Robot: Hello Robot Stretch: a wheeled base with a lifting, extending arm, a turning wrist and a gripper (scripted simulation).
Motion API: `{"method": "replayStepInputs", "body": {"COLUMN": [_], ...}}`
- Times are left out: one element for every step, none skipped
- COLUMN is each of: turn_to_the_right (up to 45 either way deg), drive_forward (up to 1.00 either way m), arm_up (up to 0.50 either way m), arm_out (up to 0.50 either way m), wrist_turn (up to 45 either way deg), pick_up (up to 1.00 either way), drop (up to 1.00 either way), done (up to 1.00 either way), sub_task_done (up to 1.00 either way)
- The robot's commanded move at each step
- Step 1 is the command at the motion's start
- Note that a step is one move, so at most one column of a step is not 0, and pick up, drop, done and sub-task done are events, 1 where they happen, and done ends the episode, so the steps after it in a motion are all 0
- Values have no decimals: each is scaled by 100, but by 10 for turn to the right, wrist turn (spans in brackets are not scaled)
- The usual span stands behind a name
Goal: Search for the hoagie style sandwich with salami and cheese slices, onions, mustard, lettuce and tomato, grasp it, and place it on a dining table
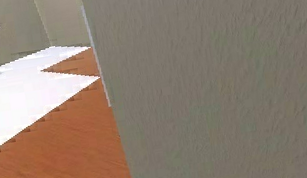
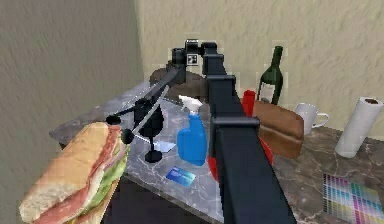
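A long hoagie sandwich (image 2: 78, 178) with a tan bun, layered meat, cheese and lettuce hangs at the arm side view's lower left, past the edge of a stone countertop (image 2: 120, 135). The dark arm (image 2: 235, 140) rises from the bottom edge. Its gripper (image 2: 120, 127) reaches left, with thin fingers (image 2: 135, 108) ending at the sandwich's upper end. The gripper holds the sandwich, clear of the counter.
On the counter stand a blue spray bottle (image 2: 192, 137), a dark goblet (image 2: 152, 135), a wine bottle (image 2: 272, 75), a bread loaf (image 2: 282, 125), a white mug (image 2: 308, 115) and a paper towel roll (image 2: 358, 125). Ahead, a beige wall (image 1: 221, 77) stands close; wood floor (image 1: 62, 166) and white floor (image 1: 11, 98) lie left.
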Motion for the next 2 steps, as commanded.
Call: {"method": "replayStepInputs", "body": {"turn_to_the_right": [0, -450], "drive_forward": [0, 0], "arm_up": [0, 0], "arm_out": [-46, 0], "wrist_turn": [0, 0], "pick_up": [0, 0], "drop": [0, 0], "done": [0, 0], "sub_task_done": [0, 0]}}
